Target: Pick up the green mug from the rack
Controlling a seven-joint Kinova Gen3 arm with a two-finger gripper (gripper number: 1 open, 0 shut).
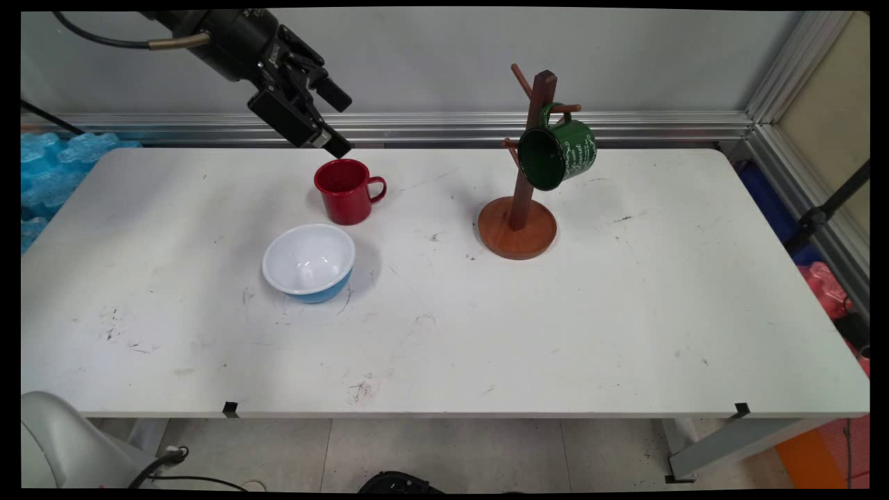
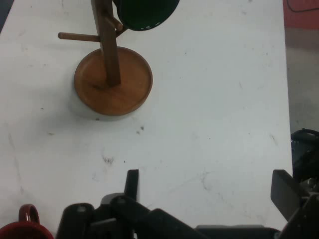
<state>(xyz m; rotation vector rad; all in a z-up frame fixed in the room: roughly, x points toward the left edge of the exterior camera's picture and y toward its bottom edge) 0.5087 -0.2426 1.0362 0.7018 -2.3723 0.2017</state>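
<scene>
My black gripper (image 1: pixel 340 121) hangs open in the air above the table's far left part, its fingers spread wide with nothing between them. Just below it stands a red mug (image 1: pixel 345 190), handle to the right; its rim and handle (image 2: pixel 22 224) show at the hand view's bottom left corner. In front of the mug sits a bowl (image 1: pixel 309 262), white inside and blue outside. To the right stands a wooden mug tree (image 1: pixel 518 208) with a green mug (image 1: pixel 558 153) hung on a peg. The hand view shows the tree's round base (image 2: pixel 113 82) and the green mug's mouth (image 2: pixel 147 12).
Blue plastic wrap (image 1: pixel 48 173) lies off the table's left end. A metal rail (image 1: pixel 555 126) runs along the wall behind the table. A tripod leg (image 1: pixel 826 208) and red and blue bags sit beyond the right edge.
</scene>
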